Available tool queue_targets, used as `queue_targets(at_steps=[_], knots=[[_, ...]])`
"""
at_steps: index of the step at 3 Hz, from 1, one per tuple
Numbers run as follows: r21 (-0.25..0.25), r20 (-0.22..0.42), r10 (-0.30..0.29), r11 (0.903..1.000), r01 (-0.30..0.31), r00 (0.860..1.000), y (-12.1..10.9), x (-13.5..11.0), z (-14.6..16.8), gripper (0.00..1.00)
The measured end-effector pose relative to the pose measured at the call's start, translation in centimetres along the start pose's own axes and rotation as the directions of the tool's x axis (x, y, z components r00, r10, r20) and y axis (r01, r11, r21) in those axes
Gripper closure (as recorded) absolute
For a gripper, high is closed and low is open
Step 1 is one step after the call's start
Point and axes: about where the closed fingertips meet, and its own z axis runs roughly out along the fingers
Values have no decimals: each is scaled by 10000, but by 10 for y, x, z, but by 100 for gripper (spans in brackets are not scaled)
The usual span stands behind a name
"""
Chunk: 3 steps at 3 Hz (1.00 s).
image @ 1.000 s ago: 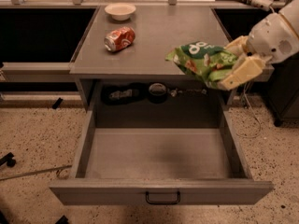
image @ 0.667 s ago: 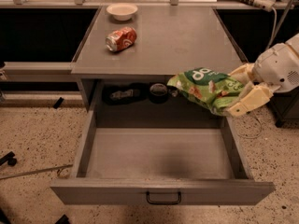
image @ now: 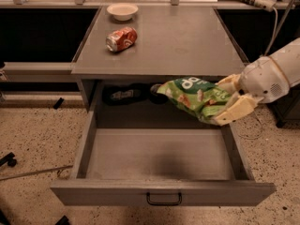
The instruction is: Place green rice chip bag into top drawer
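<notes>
My gripper [image: 230, 100] comes in from the right and is shut on the green rice chip bag [image: 193, 97]. I hold the bag in the air above the back right part of the open top drawer [image: 159, 158]. The bag is crinkled, bright green with white lettering, and tilts down to the right. The drawer is pulled fully out; its grey front panel carries a small black handle [image: 163, 199]. The drawer floor under the bag is bare grey metal.
A red-orange soda can [image: 121, 39] lies on its side on the grey table top [image: 187, 41], with a white bowl [image: 122, 11] behind it. Dark objects [image: 123, 95] sit on the shelf behind the drawer. Speckled floor surrounds the cabinet.
My gripper has carried the bag downward and a little forward, from above table-top height to just above the open drawer's back right part.
</notes>
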Motion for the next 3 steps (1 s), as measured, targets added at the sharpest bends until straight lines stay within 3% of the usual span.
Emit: queue_targets(at_steps=[1,2,3], knots=[[-699,927,-549,9957,615,9942,10,2,67,100],[-1416,1576,-810,9845,1037,9842,24,1,135,100],[-1414,1574,-812,9845,1038,9842,24,1,135,100]])
